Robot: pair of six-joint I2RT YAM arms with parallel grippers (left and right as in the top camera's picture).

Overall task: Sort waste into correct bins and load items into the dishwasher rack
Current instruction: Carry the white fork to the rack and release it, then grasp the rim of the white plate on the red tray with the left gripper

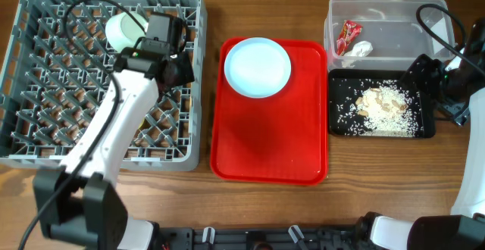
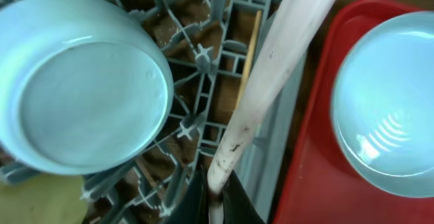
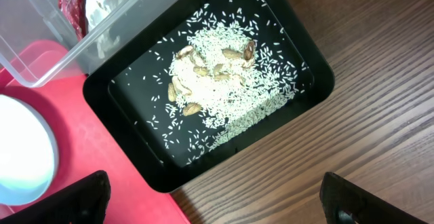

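Note:
My left gripper (image 2: pixel 217 200) is shut on the white fork (image 2: pixel 271 68), holding it over the right edge of the grey dishwasher rack (image 1: pixel 45 155); the gripper also shows in the overhead view (image 1: pixel 180 67). In the rack, a pale-blue bowl (image 2: pixel 81 88) lies upside down beside a thin wooden stick (image 2: pixel 251 47). The pale-blue plate (image 1: pixel 258 67) sits on the red tray (image 1: pixel 265 151). My right gripper (image 3: pixel 224 207) is open and empty above the black tray (image 3: pixel 129 142), which holds the rice scraps (image 3: pixel 224 81). The clear tub (image 1: pixel 394 19) holds the red wrapper (image 1: pixel 348 34) and the white tissue (image 1: pixel 361 49).
A pale round bowl or cup (image 1: pixel 123 30) stands in the rack's far part. A yellowish object (image 2: pixel 41 200) shows at the lower left of the left wrist view. Bare wood table (image 1: pixel 455 174) lies right of and in front of the bins.

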